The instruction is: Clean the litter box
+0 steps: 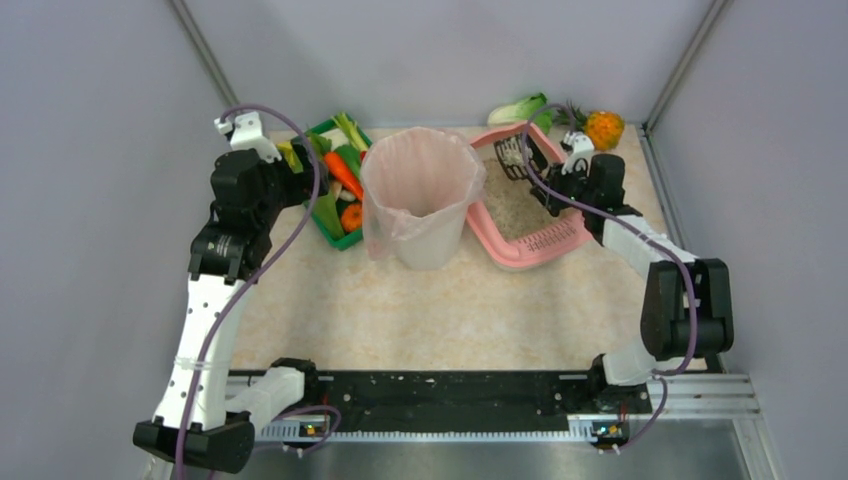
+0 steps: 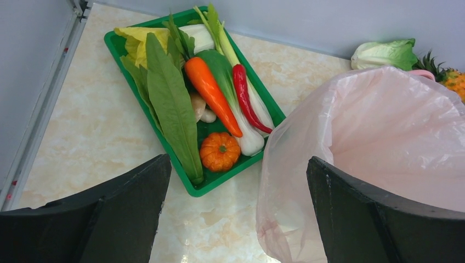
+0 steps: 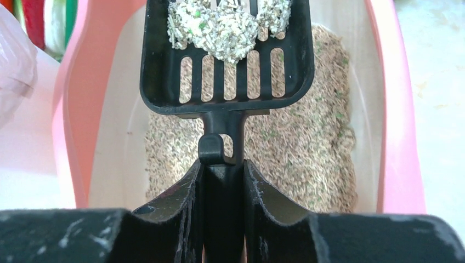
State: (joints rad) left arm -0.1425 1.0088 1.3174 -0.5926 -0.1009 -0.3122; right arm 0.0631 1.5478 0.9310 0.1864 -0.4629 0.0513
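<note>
Pink litter box [image 3: 396,109] (slotted scoop [image 3: 227,107] above)

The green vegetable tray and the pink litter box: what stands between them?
A bin lined with a pink bag stands between the green tray and the litter box, as the top external view shows.

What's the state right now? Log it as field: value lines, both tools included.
left tool: open, empty, high over left end of green plastic vegetable tray
right tool: shut on black slotted plastic scoop
scoop load: clumped pale litter
scoop position: over pink plastic rounded-rectangular litter box
box contents: grey-beige granular litter
</note>
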